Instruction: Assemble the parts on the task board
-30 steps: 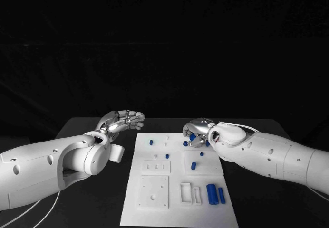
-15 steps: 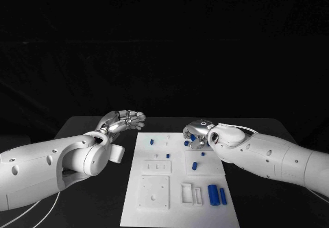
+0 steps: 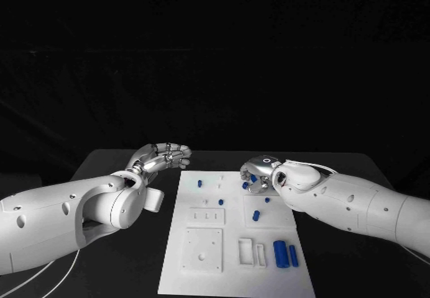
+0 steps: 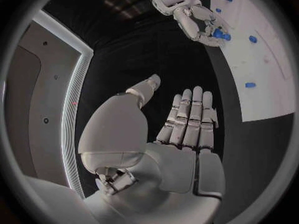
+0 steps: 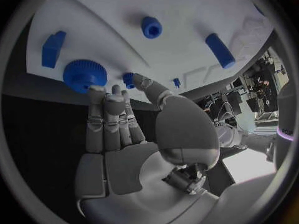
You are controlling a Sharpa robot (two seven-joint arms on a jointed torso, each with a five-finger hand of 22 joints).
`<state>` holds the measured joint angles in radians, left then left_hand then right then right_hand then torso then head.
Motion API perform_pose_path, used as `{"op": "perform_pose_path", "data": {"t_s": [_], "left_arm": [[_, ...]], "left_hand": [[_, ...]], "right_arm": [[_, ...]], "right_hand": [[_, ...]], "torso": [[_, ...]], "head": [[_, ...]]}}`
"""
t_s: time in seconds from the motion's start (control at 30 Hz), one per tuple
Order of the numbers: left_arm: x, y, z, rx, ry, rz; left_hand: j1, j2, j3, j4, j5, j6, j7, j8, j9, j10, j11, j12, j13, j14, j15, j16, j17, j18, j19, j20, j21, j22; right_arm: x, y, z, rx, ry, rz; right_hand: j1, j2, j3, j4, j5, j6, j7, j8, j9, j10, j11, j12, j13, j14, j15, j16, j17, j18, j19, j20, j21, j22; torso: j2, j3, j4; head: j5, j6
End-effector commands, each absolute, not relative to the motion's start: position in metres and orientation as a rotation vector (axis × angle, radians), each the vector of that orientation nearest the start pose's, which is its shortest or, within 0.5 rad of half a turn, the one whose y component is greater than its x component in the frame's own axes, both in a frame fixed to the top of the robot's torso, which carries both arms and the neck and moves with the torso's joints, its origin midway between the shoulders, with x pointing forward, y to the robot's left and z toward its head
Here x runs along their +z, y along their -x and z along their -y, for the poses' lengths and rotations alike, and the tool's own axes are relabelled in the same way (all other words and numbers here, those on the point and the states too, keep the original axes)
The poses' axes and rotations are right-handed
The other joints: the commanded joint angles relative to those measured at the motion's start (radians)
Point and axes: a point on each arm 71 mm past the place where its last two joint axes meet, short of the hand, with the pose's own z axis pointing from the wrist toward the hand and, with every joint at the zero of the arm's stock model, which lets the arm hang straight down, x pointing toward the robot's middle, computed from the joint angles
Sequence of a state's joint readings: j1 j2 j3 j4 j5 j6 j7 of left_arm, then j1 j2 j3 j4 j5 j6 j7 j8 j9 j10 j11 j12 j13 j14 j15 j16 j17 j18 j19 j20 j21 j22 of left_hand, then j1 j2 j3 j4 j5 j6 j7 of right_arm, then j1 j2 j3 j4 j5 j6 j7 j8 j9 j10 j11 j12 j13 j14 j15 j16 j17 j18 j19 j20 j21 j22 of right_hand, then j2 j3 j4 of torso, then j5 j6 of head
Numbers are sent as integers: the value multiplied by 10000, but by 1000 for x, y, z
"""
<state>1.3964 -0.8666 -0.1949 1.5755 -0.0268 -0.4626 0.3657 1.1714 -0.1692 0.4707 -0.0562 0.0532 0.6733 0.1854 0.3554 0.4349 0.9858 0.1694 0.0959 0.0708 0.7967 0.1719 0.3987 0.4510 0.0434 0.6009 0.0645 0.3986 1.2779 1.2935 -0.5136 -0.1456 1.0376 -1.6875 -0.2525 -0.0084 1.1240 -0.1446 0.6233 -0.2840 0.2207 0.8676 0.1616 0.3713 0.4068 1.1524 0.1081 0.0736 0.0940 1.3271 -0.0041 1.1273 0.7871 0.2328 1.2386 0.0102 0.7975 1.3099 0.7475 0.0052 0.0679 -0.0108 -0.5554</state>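
The silver right hand [image 3: 259,175] is lowered empty, fingers extended, over the far edge of the flat white plastic task board [image 3: 208,280], fingertips touching a blue ridged round part [image 5: 84,75], apparently to grasp it, while the left hand [image 3: 163,157] is waiting released above the black bench [image 3: 117,162].

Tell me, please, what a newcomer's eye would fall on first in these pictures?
Most likely the white task board lying lengthwise in the middle of the black table, dotted with small blue parts such as the pair of blue cylinders near its front right corner. Next, the right hand over the board's far right part, its fingers reaching to a blue ridged knob, while the left hand hovers off the board's left side, holding nothing.
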Motion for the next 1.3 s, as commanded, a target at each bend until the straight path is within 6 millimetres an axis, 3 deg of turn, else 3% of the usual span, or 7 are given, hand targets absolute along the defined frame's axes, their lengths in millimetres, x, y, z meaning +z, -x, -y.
{"op": "perform_pose_path", "data": {"t_s": [0.03, 0.37, 0.77, 0.93, 1.0, 1.3], "left_arm": [[-136, -496, -215, -13959, 9748, -13974], [-136, -496, -214, -13910, 9759, -13950], [-136, -496, -215, -13890, 9772, -13949], [-136, -496, -215, -13910, 9770, -13972], [-136, -496, -215, -13917, 9771, -13984], [-136, -497, -216, -13874, 9788, -13968]], "left_hand": [[-117, -4, 7, -78, 9, 65, 213, -72, -13, 63, 22, -64, -14, -50, 19, -76, -16, 158, -19, 79, -42, 8], [-156, -19, 69, -148, 11, 79, 186, -88, -33, 69, -6, -119, -15, -159, 31, -177, -54, 174, -12, 91, -42, 21], [-177, -25, 99, -183, 11, 83, 181, -97, -42, 69, -11, -147, -16, -192, 38, -215, -67, 181, -13, 98, -45, 28], [-182, -25, 105, -189, 11, 84, 179, -98, -44, 70, -13, -152, -16, -193, 39, -220, -68, 182, -13, 99, -45, 29], [-184, -23, 107, -192, 11, 84, 179, -99, -45, 69, -14, -154, -16, -193, 39, -222, -69, 182, -13, 100, -45, 30], [-196, -22, 117, -202, 11, 82, 174, -104, -49, 65, -17, -167, -17, -189, 41, -227, -69, 184, -13, 103, -46, 32]], "right_arm": [[-196, -565, 161, 3922, 5191, -16276], [-199, -565, 159, 3917, 5255, -16400], [-202, -564, 160, 3746, 5397, -16464], [-201, -562, 156, 3679, 5522, -16295], [-200, -562, 155, 3658, 5524, -16179], [-196, -562, 155, 3368, 5312, -15678]], "right_hand": [[-67, 9, 104, -13, -108, 100, 13, 14, 19, 136, -28, 66, 46, -40, -48, 83, -50, 290, 425, -499, 70, 188], [-127, 28, 303, -8, -369, 279, -36, 53, 80, 454, -144, 163, 210, -57, -161, 188, -202, 290, 431, -512, 157, 193], [-145, 88, 502, -26, -556, 656, -191, 176, 224, 958, -351, 354, 606, -100, -363, 305, -414, 290, 407, -539, 276, 192], [7, 202, 1135, 57, -1388, 923, -296, 233, 340, 1167, -440, 400, 891, -101, -448, 405, -550, 290, 400, -524, 349, 189], [84, 357, 1537, 132, -1720, 1054, -349, 272, 403, 1256, -485, 413, 1001, -110, -495, 460, -591, 290, 395, -512, 398, 195], [-10, 320, 1861, 109, -1719, 1229, -427, 354, 547, 1482, -585, 478, 1221, -146, -593, 572, -640, 290, 397, -494, 600, 213]], "torso": [[29, -1, 10], [60, -17, 11], [51, 1, 15], [54, 0, 7], [53, 4, 9], [59, -6, 28]], "head": [[-2, -1], [45, -25], [29, -91], [32, -85], [29, -82], [-7, -64]]}}
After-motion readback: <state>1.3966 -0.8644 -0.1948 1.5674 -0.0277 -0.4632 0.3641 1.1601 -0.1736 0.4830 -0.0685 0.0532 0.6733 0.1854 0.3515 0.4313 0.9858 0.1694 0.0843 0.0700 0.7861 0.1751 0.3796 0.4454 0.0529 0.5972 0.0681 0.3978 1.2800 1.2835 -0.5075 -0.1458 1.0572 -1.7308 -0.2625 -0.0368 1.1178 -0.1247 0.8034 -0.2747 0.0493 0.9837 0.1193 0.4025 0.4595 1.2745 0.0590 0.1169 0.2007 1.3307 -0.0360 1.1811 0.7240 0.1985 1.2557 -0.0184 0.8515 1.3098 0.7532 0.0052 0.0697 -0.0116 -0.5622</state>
